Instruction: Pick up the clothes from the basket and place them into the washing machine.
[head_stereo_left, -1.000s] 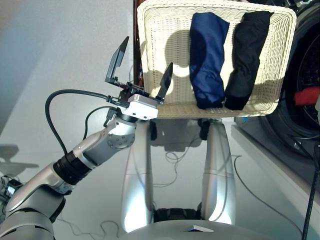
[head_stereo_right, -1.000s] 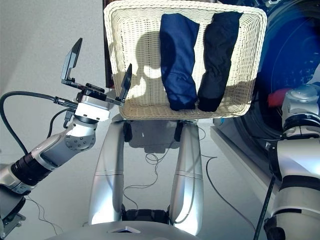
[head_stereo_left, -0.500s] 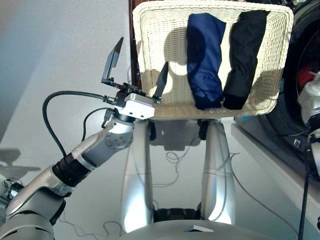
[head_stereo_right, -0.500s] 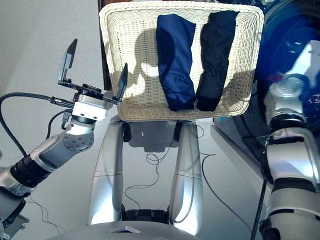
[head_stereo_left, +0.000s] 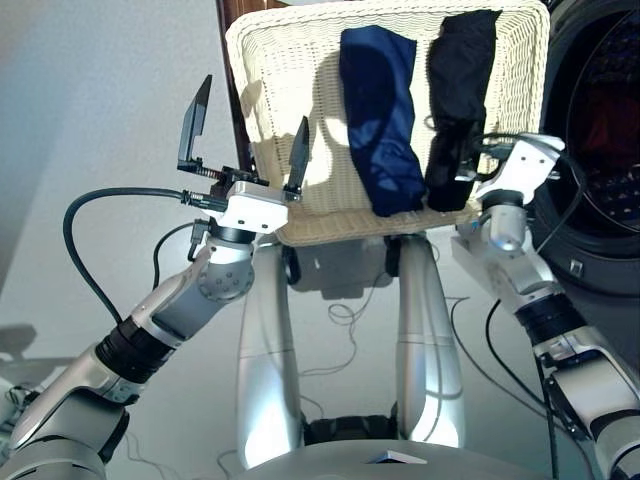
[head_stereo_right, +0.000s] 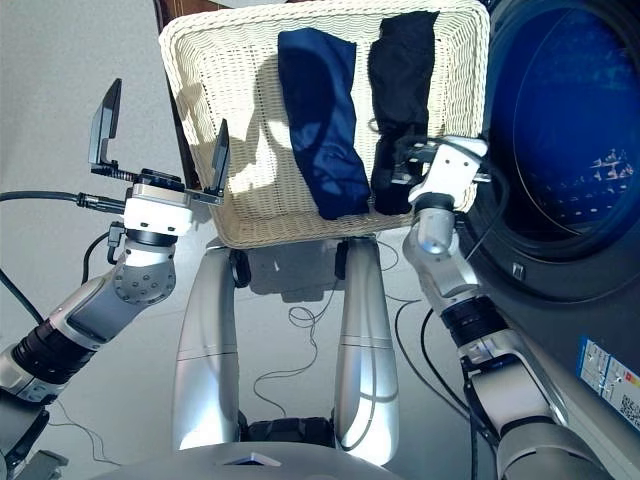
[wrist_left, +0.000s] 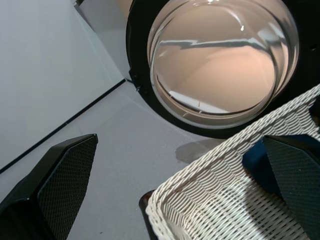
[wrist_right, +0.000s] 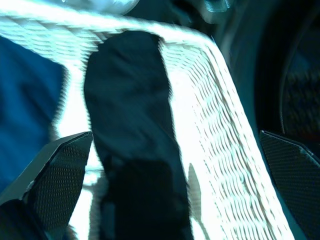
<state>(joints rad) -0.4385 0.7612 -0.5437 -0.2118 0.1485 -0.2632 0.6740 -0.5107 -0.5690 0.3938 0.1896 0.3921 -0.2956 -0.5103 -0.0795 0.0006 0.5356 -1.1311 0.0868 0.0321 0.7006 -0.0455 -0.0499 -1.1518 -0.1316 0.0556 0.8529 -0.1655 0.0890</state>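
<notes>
Navy roll (head_stereo_left: 380, 120) and black roll (head_stereo_left: 458, 100) lie side by side in basket (head_stereo_left: 270, 100), navy at middle, black on right. Right hand (head_stereo_right: 400, 165) poised over near end of black roll, fingers spread, gripping nothing. Left hand (head_stereo_left: 243, 130) at basket's left rim, fingers wide apart, empty. Washing machine (head_stereo_left: 600, 130) just right of basket, drum open; its door (wrist_left: 220, 55) beyond basket's far corner.

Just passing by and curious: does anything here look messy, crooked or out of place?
Nothing stands out. The navy roll and the black roll lie side by side, neatly, in the cream basket. The basket's left part is bare. Both hands are open: the left hand at the basket's left edge, the right hand over the black roll.
</notes>
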